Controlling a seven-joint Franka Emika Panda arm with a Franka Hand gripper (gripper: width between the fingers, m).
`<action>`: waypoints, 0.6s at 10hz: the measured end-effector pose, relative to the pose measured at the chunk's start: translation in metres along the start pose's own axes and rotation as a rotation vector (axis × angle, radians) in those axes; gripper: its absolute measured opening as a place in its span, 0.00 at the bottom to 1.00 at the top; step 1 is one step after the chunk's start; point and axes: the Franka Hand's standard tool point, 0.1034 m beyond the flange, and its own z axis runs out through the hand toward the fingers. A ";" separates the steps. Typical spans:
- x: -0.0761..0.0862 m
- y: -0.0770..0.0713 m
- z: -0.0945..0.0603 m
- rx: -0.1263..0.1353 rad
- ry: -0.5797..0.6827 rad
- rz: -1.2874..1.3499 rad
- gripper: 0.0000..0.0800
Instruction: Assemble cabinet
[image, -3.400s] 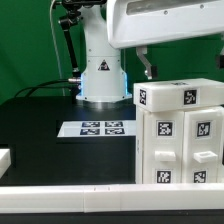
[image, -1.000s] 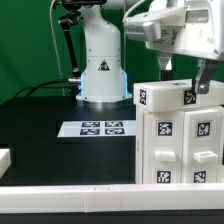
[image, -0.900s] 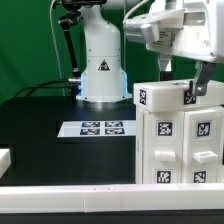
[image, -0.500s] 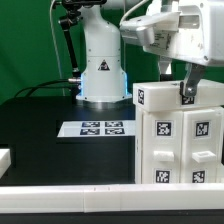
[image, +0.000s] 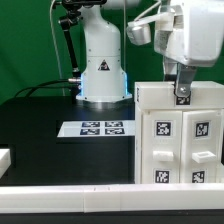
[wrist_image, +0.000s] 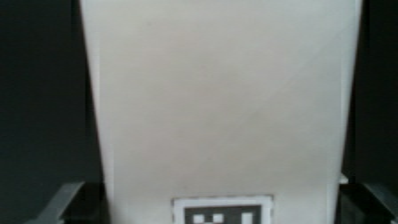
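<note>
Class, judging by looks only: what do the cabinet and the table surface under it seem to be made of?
The cabinet: probably moulded plastic, matte white, going by its uniform colour and smooth blocky faces; its black-and-white markers look like printed stickers. The table surface: a matte black sheet or mat without glare; the exact material stays unclear.

Ext cam frontal, table-level; wrist cam close on cabinet (wrist_image: 214, 100).

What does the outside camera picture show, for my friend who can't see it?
A white robot gripper reaches down onto the top of a big white cabinet covered in black-and-white square tags. Behind, on the black table, lies a flat marker board.
</note>
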 end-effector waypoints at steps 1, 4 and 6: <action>0.000 0.000 0.000 0.000 0.000 0.099 0.70; 0.000 0.000 0.000 0.001 0.001 0.386 0.70; 0.001 0.000 0.000 0.001 0.001 0.534 0.70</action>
